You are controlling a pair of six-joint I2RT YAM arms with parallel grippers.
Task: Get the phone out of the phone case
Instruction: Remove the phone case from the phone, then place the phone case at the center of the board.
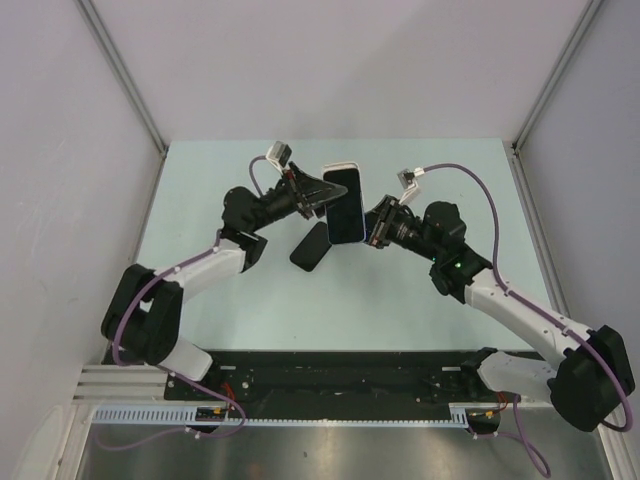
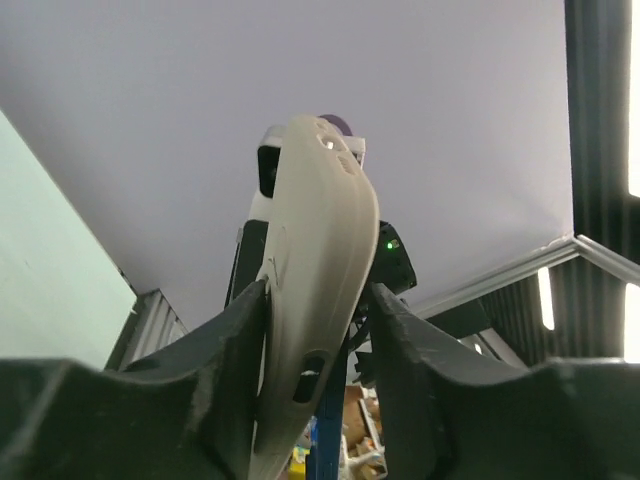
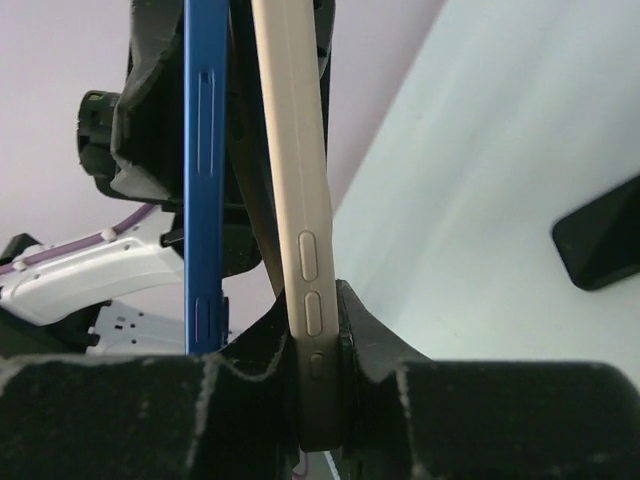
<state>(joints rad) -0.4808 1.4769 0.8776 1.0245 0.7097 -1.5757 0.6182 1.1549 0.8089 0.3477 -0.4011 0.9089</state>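
Above the pale green table (image 1: 200, 290), both arms meet with the load held in the air. The left gripper (image 1: 318, 193) is opening around the cream rubbery phone case (image 3: 298, 180) from one side. The right gripper (image 1: 372, 226) pinches the case's button edge from the other. The slim blue phone (image 3: 203, 150) lies parallel just beside the case, lifted clear along the right gripper's edge. Both long axes point away from the bases, so the parting pull likely goes sideways.
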